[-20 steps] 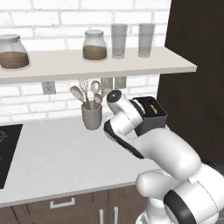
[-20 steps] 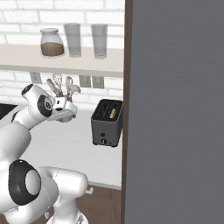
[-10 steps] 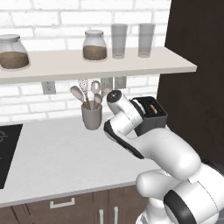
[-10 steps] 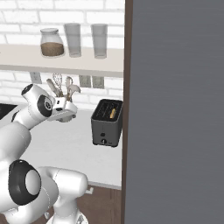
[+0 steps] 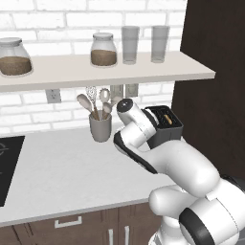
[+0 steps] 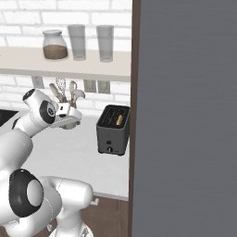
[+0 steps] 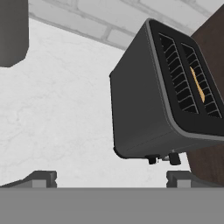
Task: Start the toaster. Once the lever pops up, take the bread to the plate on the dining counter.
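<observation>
A: Hand view check: is your toaster started?

B: Yes, I judge. It sits on the white worktop by the dark cabinet; the bread is low in 1 of 2 slots.

A: And your gripper?

B: Wide open, empty, aimed at the toaster's lever face, apparently short of it.

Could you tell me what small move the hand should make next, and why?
Probably hold the open hand still and wait for the toaster lever to pop up: the bread sits in a slot, and the hand is not touching the toaster.
</observation>
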{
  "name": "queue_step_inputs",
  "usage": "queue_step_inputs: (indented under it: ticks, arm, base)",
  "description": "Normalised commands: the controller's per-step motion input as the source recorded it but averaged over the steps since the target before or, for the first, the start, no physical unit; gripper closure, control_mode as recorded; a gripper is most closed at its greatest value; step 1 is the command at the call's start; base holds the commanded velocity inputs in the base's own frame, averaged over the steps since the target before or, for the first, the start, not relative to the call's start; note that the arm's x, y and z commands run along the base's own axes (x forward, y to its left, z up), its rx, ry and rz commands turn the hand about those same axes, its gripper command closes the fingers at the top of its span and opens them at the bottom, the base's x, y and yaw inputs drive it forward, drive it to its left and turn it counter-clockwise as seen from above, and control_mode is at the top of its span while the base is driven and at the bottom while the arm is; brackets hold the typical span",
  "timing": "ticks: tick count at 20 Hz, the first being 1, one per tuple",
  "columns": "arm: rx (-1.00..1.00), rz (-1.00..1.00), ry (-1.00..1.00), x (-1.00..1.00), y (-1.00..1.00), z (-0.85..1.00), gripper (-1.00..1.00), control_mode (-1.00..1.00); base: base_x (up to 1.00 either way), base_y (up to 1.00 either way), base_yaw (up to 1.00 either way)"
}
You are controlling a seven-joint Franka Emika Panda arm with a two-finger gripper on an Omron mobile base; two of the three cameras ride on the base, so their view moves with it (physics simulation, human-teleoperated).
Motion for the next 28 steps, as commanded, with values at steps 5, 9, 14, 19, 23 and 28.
queue_step_inputs:
  ticks: [5,9,14,19,23,28]
  arm:
    - [0.0,0.0,0.0,0.0,0.0,0.0,-1.0,-1.0]
    - [0.0,0.0,0.0,0.0,0.0,0.0,-1.0,-1.0]
    - [0.0,0.0,0.0,0.0,0.0,0.0,-1.0,-1.0]
    - [0.0,0.0,0.0,0.0,0.0,0.0,-1.0,-1.0]
    - [0.0,0.0,0.0,0.0,0.0,0.0,-1.0,-1.0]
    - [0.0,0.0,0.0,0.0,0.0,0.0,-1.0,-1.0]
  base:
    - [0.0,0.0,0.0]
    - [0.0,0.0,0.0]
    - [0.0,0.0,0.0]
    - [0.0,0.0,0.0]
    - [0.0,0.0,0.0]
    - [0.0,0.0,0.0]
